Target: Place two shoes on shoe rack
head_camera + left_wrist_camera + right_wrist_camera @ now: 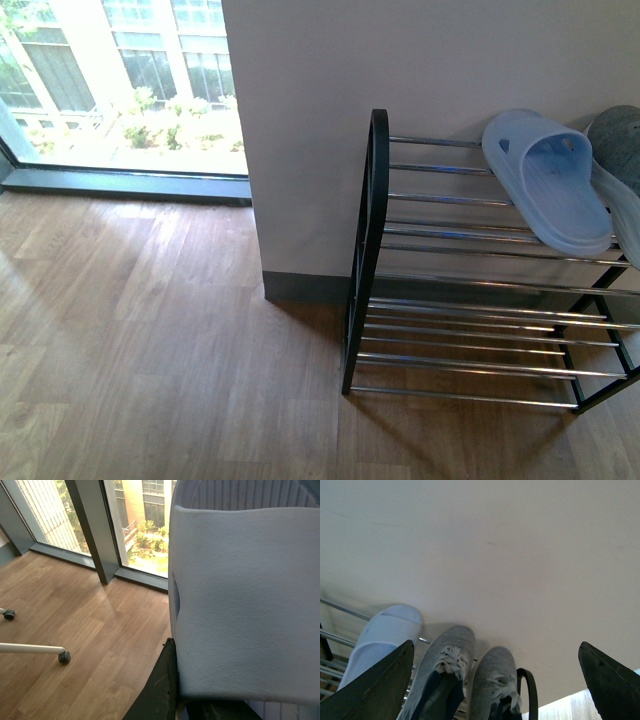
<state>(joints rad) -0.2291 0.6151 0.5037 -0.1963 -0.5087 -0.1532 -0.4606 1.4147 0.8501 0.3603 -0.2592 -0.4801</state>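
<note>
Two grey knit sneakers (445,672) (496,685) stand side by side on the shoe rack (530,686), toes toward the white wall, close to its black end loop. My right gripper (496,644) is open above and in front of them, its dark fingers (380,685) wide apart and holding nothing. In the front view the shoe rack (372,230) stands against the wall, and only a grey edge of one sneaker (620,140) shows at the right border. My left gripper (172,647) is shut, pressed beside a pale padded surface (245,600).
A pale blue slipper (555,185) lies on the top bars next to the sneakers. The lower chrome bars (470,345) carry nothing. Wooden floor (150,330) runs left to a window. A white chair leg with a castor (63,656) rests on the floor.
</note>
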